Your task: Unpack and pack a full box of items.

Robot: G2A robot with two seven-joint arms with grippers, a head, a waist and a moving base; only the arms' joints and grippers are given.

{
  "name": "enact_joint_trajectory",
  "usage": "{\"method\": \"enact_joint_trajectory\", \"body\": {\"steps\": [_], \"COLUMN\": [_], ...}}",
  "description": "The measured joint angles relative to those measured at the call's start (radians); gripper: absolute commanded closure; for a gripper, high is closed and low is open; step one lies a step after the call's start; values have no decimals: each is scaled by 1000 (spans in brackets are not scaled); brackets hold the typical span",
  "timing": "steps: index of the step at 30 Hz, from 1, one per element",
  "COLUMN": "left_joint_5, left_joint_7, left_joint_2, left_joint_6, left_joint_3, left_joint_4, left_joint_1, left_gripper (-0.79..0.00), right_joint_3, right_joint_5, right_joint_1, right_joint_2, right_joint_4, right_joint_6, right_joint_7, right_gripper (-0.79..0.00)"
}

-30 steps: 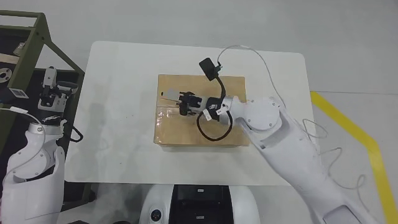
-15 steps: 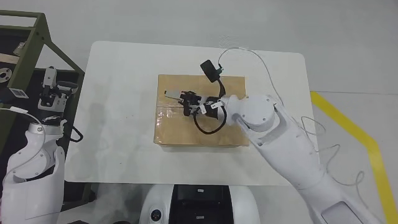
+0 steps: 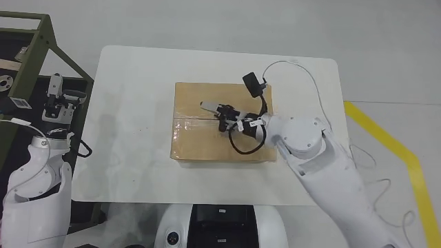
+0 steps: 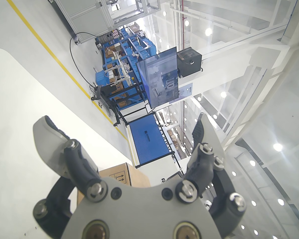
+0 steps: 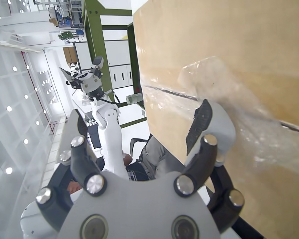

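Observation:
A sealed cardboard box [image 3: 200, 134] stands in the middle of the white table [image 3: 131, 110], clear tape [image 5: 239, 125] running along its top seam. My right gripper [image 3: 210, 107] is open over the box top, near the seam. In the right wrist view the right gripper [image 5: 139, 123] has one fingertip [image 5: 209, 123] lying against the taped seam and the other off the box's edge. My left gripper [image 3: 60, 91] is beyond the table's left edge. It stands open with nothing in it [image 4: 124, 128], and a corner of the box [image 4: 124, 175] shows behind it.
A green metal-framed cart [image 3: 41, 41] with small items stands left of the table. A thin white cable [image 3: 303, 76] arcs from the right arm over the table's far right. Yellow floor tape [image 3: 386, 138] runs to the right. Bare tabletop surrounds the box.
My right gripper has slid along the box's top seam from near its left edge toward the middle. The left arm has not moved.

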Motion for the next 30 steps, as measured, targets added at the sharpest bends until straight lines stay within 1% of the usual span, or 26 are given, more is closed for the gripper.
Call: {"method": "enact_joint_trajectory", "body": {"steps": [6, 10, 14, 17, 20, 25, 30], "left_joint_5": [0, 0, 0, 0, 0, 0, 0], "left_joint_7": [0, 0, 0, 0, 0, 0, 0], "left_joint_2": [0, 0, 0, 0, 0, 0, 0], "left_joint_6": [0, 0, 0, 0, 0, 0, 0], "left_joint_3": [0, 0, 0, 0, 0, 0, 0], "left_joint_4": [0, 0, 0, 0, 0, 0, 0], "left_joint_1": [0, 0, 0, 0, 0, 0, 0], "left_gripper": [-785, -785, -785, -785, -785, -785, -785], "right_joint_3": [79, 142, 214, 246, 259, 272, 310], "right_joint_5": [-69, -76, -32, 44, 67, 104, 152], "right_joint_1": [-69, -123, -192, -229, -250, -278, -324], "right_joint_2": [25, 39, 51, 54, 59, 65, 71], "right_joint_4": [-101, -163, -206, -225, -247, -275, -288], "right_joint_6": [50, 65, 15, -69, -116, -134, -153], "right_joint_7": [1, 6, 25, 51, 76, 96, 78], "right_gripper": [-785, -785, -785, -785, -785, -785, -785]}}
